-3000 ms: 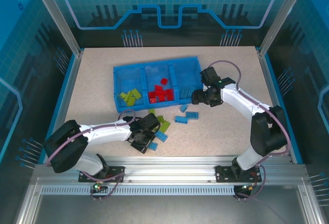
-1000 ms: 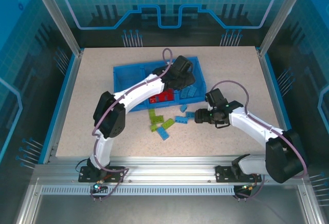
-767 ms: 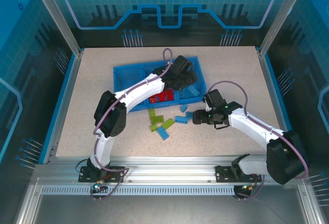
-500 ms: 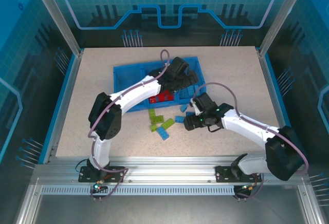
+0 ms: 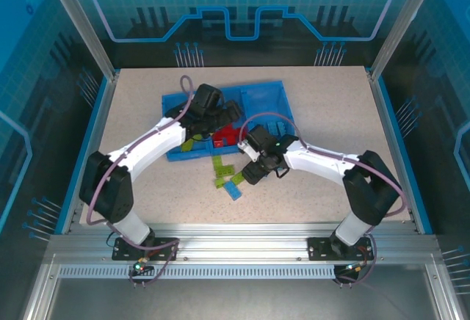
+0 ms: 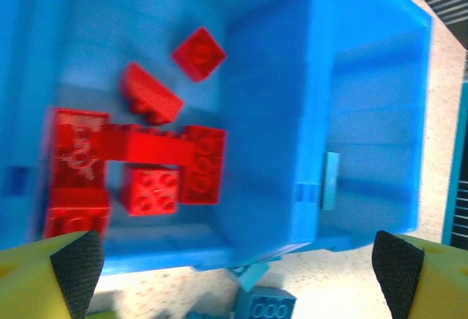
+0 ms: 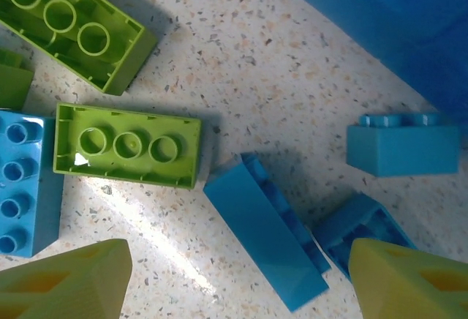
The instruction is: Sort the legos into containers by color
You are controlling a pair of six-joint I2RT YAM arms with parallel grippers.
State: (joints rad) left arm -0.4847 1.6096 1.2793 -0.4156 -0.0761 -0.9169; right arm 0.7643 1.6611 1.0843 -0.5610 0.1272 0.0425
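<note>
Sorting by colour, part done: we see the left gripper spread wide and empty above the tray. It hangs over the middle compartment, where red bricks lie in a loose heap. Just in front of the tray, the right gripper hangs with jaws apart over the legos not yet sorted on the speckled table. A blue brick lies tipped on its side between the yellow fingers, touched by neither. Green bricks sit beside it upside down, their hollow tubes showing.

We judge the bricks light, rigid and hard to damage. They are glossy moulded plastic with square edges, studs on one face and an open underside. The smooth walls may slip under a weak pinch, and a tipped brick may pivot. We would take the blue one across its two long flat sides, near the middle, clear of its neighbours.
</note>
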